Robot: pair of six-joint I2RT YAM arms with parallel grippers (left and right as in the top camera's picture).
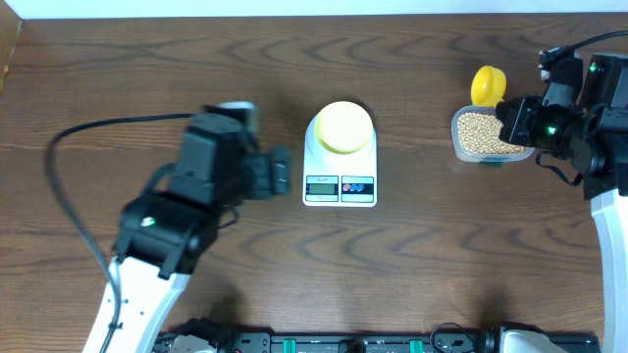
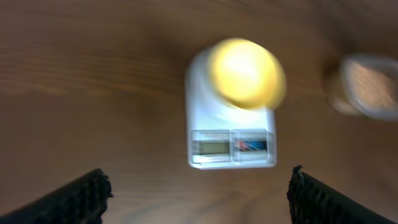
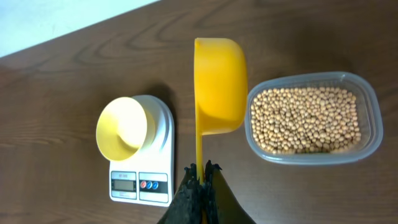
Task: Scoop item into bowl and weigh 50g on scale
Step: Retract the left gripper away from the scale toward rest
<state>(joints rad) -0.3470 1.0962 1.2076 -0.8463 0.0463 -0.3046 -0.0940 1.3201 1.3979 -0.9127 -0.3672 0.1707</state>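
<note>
- Pinching the yellow scoop [image 3: 217,81] by its handle, the right hand [image 3: 202,171] holds it beside the tub [image 3: 368,102] of beans [image 3: 305,118].
- Spread wide, the left hand [image 2: 199,177] faces the scale [image 2: 205,118] carrying the bowl [image 2: 245,71].

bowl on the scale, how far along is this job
Done: the empty pale yellow bowl sits on the kitchen scale. In hand: the right end effector is shut on the handle of the yellow scoop, beside the tub of soybeans. To do: all scooping and weighing; the left end effector is open, holding nothing.
</note>
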